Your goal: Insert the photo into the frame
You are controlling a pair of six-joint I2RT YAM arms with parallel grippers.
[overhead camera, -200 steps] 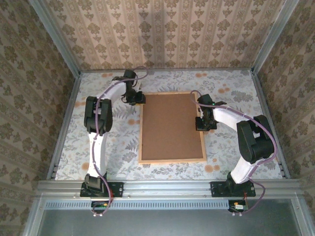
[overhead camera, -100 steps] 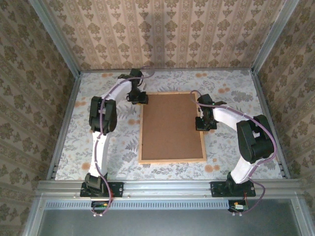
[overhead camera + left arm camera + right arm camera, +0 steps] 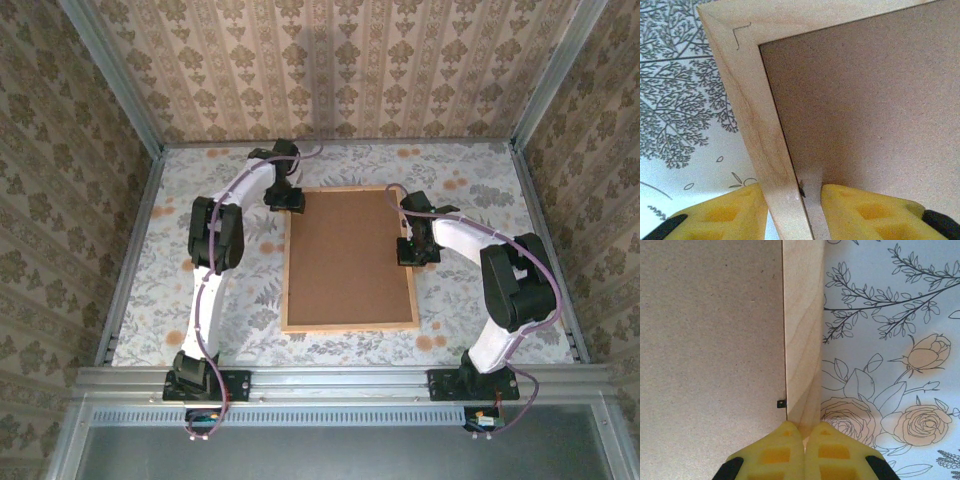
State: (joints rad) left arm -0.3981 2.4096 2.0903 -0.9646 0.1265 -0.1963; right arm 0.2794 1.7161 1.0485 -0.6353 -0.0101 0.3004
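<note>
Top view: frame (image 3: 348, 258) lies back-up on the floral tabletop (image 3: 250, 290), between the two pincers. Left pincer (image 3: 287, 201) sits on the frame's far left corner. Right pincer (image 3: 413, 252) sits on its right rail, the brown board (image 3: 345, 230) just to its left.

Left wrist: left pincer (image 3: 790, 210) is apart and straddles the wooden rail (image 3: 750, 110). One yellow finger (image 3: 727, 212) is over the tabletop side and the other is over the board (image 3: 865, 100). The frame corner is ahead of the tips.

Right wrist: right pincer (image 3: 803, 432) is together, yellow tips touching each other, with the tips at the rail (image 3: 802, 330). The board is left of it, the tabletop (image 3: 880, 340) right. A small black tab (image 3: 781, 403) is just left of the tips at the board's edge.
</note>
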